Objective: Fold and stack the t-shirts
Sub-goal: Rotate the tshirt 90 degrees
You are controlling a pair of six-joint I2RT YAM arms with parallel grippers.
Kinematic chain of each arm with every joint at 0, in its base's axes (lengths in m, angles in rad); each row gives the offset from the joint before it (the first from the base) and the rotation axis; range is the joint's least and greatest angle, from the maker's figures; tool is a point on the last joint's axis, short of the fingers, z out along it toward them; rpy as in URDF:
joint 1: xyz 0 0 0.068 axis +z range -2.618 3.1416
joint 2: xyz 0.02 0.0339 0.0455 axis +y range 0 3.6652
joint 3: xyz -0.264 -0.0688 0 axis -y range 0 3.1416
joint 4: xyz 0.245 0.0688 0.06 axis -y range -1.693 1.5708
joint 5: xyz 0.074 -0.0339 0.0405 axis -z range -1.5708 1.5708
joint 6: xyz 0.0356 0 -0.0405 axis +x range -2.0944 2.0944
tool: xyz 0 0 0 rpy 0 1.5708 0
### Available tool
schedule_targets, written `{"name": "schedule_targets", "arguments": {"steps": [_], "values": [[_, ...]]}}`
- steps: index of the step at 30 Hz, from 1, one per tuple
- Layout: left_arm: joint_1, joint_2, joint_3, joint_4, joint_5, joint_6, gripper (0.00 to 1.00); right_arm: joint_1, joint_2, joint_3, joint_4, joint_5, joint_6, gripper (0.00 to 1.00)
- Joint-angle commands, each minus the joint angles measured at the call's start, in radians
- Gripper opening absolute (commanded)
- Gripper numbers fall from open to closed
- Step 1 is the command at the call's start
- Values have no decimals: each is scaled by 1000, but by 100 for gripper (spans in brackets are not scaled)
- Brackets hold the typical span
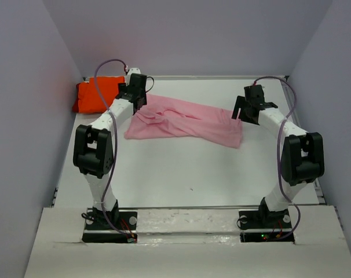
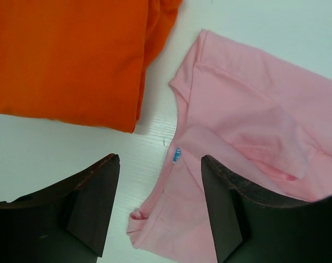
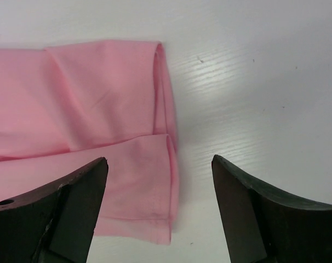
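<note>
Jaws on both grippers are being held wide apart, and nothing is being gripped between them. Over the collar end of the pink t-shirt [image 1: 187, 123] the left gripper [image 2: 159, 160] is being hung, and over its doubled hem edge, at the right end of the cloth, the right gripper [image 3: 159, 159]. The pink t-shirt is being shown lying rumpled and loosely folded across the middle of the table [image 1: 181, 174] in the overhead view. The orange t-shirt [image 1: 96, 95] is lying folded at the upper left, with a strip of table between the two. Both are being judged light, limp and apt to sag, with layers that slide. A pinch through all layers at the two end corners is therefore being favoured.
</note>
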Motion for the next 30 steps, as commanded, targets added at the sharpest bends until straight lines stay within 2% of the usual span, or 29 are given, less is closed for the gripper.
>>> {"name": "schedule_targets", "arguments": {"steps": [1,9,13,19,25,30], "values": [[-19,-173,-17,41,27,-10,72,0,-80,15,57,-121,-21,82],[-52,-264,-172,34,198,-116,71,9,9,79,74,-334,-6,81],[-73,-264,-222,48,205,-135,70,19,69,113,101,-393,14,80],[-90,-270,-230,42,232,-161,69,19,161,160,108,-474,37,79],[-121,-271,-219,-4,255,-181,69,19,187,133,140,-500,54,79],[-131,-199,-232,-4,297,-211,68,19,216,134,140,-500,62,79]]}}
